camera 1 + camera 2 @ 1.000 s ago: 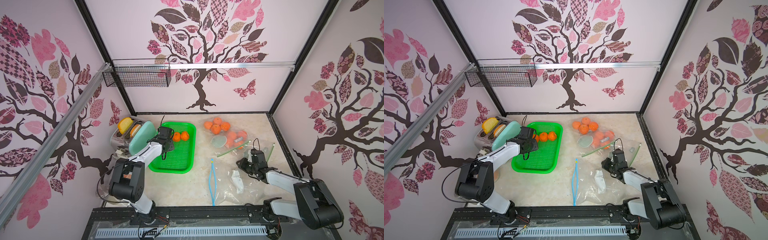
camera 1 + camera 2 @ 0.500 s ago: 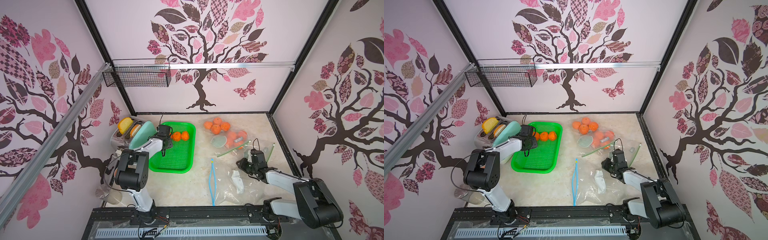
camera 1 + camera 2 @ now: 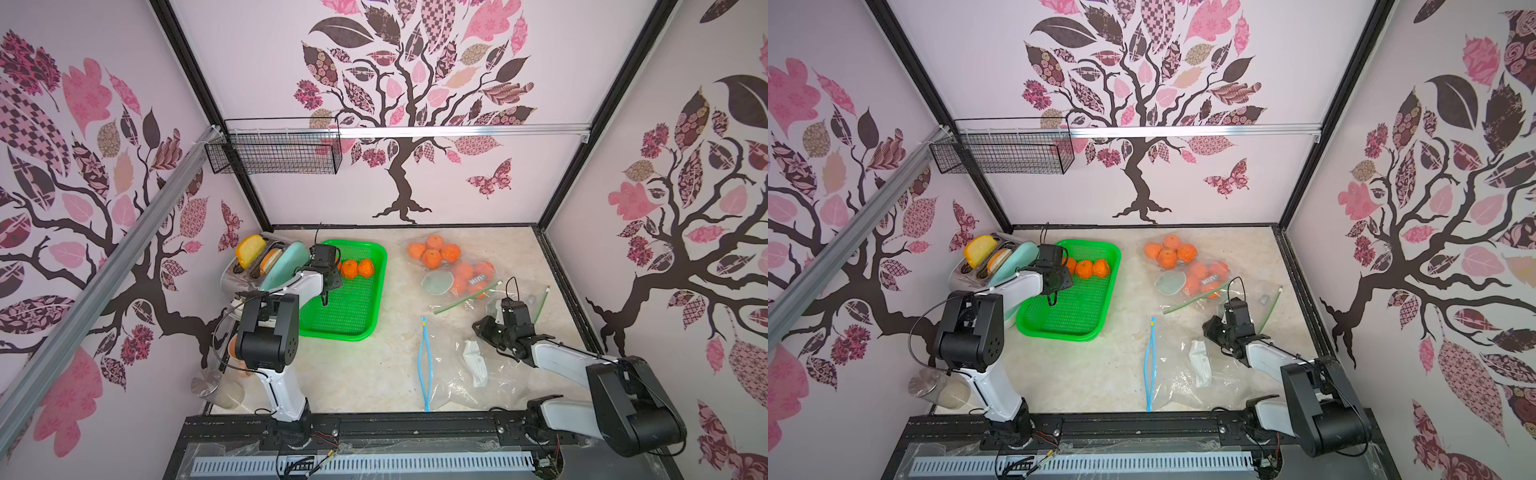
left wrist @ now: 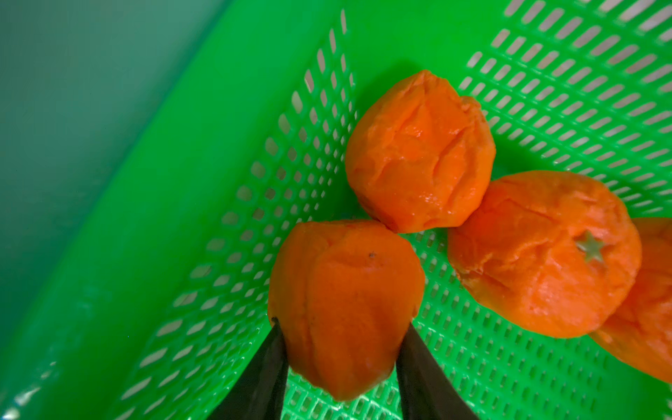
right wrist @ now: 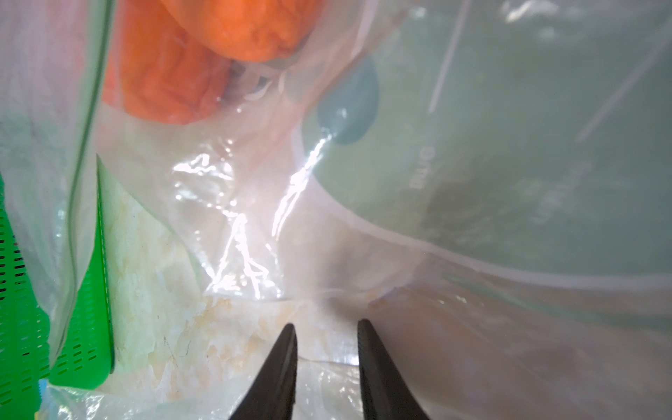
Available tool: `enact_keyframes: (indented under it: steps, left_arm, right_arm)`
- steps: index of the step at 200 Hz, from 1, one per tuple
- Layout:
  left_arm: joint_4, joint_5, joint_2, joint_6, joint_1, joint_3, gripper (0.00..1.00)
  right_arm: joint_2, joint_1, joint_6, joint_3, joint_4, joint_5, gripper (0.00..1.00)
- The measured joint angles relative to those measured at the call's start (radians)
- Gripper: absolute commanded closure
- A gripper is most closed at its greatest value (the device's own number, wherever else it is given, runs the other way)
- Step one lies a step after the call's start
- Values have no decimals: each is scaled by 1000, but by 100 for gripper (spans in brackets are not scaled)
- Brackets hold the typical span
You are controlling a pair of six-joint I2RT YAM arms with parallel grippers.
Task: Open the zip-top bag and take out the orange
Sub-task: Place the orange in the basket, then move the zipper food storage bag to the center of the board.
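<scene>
four oranges show in the left wrist view, bunched along the far end of the green tray (image 3: 332, 334). left gripper (image 4: 342, 325) has the nearest orange (image 4: 345, 283) pinched between its black fingertips (image 4: 265, 371), one tip on each flank. that fruit looks soft and creased, with matte orange skin, and narrows to a taper where the tips press. it touches the second orange (image 4: 418, 152). the third orange (image 4: 542, 251) shows a pale star-shaped stem scar. zip-top bag (image 3: 467, 291) lies on the marble-look table (image 3: 374, 374), well apart from the tray on the right arm's side: clear film, green zip strip, several oranges bulging inside, a round pale-green label. right gripper (image 5: 326, 325) sits low just beside that bag, jaws slightly spread. only table and film show in the gap and it grips nothing i can make out. blue-zip bag (image 3: 424, 365) lies flat nearer the robot base, clear too, with a crumpled white scrap (image 3: 473, 363).
</scene>
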Motion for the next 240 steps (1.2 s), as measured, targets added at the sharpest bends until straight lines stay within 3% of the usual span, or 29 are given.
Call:
enact_keyframes:
  steps: [24,44,101,119,141,166,187,219,240]
  left_arm:
    - [-5,22,-6,2,1,-2,30]
    - [-15,39,-34,0,1,-19,24]
    - [-53,60,-240,-13,-1,-40,22]
    - [-58,65,-312,-19,-10,-56,23]
    - [-69,91,-431,-34,-84,-105,24]
    - [-56,188,-583,-58,-219,-185,24]
    - [-62,264,-697,-79,-293,-249,25]
    - [-100,311,-870,-98,-353,-325,25]
    - [-116,327,-960,-113,-366,-356,25]
  right_arm:
    - [0,0,-2,2,2,0,61]
    - [-2,0,-2,3,4,1,58]
    - [-9,1,-5,6,-3,10,52]
    - [-26,1,-13,10,-27,23,43]
    - [-69,1,-32,32,-93,56,32]
    - [-175,1,-66,88,-185,113,28]
    - [-285,1,-94,146,-251,143,31]
    - [-397,18,-105,193,-321,93,43]
    - [-418,130,-74,171,-357,48,48]
